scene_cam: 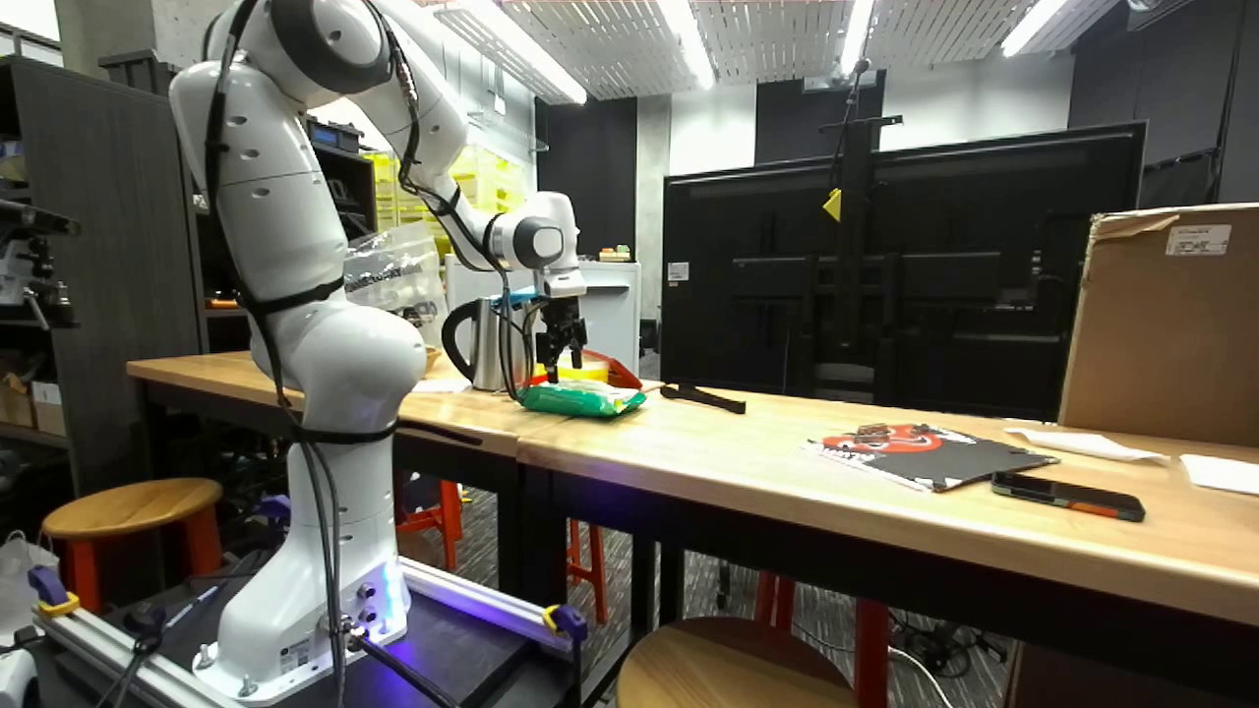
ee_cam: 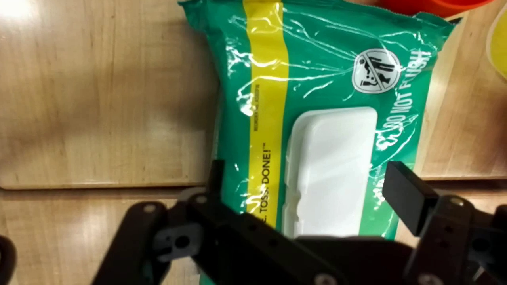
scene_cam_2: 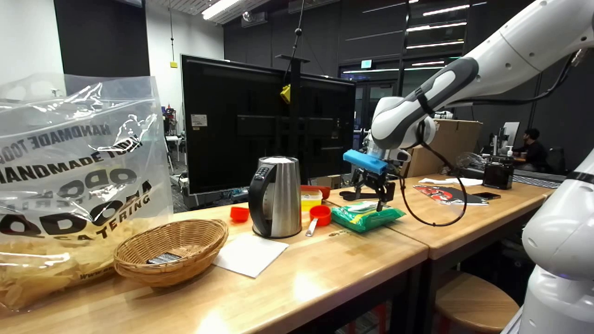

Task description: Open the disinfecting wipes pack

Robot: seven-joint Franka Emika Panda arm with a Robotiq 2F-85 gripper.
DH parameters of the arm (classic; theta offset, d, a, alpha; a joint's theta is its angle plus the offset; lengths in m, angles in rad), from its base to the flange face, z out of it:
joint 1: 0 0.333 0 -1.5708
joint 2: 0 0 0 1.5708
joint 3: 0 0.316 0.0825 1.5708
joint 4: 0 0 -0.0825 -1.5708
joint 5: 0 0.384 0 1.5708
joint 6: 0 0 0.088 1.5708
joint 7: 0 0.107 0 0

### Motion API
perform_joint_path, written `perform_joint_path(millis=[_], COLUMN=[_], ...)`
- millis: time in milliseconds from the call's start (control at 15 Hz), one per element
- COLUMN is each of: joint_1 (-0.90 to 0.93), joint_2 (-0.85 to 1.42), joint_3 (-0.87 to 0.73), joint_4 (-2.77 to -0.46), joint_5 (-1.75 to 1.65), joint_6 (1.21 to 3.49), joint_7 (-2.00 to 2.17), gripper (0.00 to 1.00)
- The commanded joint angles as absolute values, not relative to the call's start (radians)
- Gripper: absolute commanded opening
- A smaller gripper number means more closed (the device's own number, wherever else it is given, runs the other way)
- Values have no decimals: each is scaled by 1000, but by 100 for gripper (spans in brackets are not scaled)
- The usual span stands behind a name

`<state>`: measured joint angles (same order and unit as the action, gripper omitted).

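Observation:
The disinfecting wipes pack (ee_cam: 317, 59) is a soft green pouch with a yellow stripe. It lies flat on the table and shows in both exterior views (scene_cam: 585, 400) (scene_cam_2: 364, 221). Its white flip lid (ee_cam: 336, 170) looks closed in the wrist view. My gripper (ee_cam: 305, 174) is open and points down over the pack. In the wrist view one finger appears left of the yellow stripe and the other right of the lid. It also shows in both exterior views (scene_cam: 565, 368) (scene_cam_2: 370, 198). I cannot tell whether a fingertip touches the pack. The gripper body hides the pack's near end.
A steel kettle (scene_cam_2: 287, 199), a red measuring cup (scene_cam_2: 320, 214) and a yellow tub (scene_cam_2: 311, 200) stand close beside the pack. A black strap-like item (scene_cam: 703, 397) lies near it. A wicker basket (scene_cam_2: 169, 253) and white paper (scene_cam_2: 250, 254) lie farther along. A table seam (ee_cam: 99, 187) runs under the pack.

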<state>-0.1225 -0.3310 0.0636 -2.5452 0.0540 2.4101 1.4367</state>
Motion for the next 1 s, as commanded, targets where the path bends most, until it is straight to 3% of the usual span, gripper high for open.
perform_joint_path(millis=[0,933], joint_1=[-131,-144], joint_2=[-347,-331], joint_3=[62,67], joint_4=[-2560,-2563], joint_5=[32,-10], joint_6=[2437,2532], joint_7=[1438,1445], gripper=[100,100])
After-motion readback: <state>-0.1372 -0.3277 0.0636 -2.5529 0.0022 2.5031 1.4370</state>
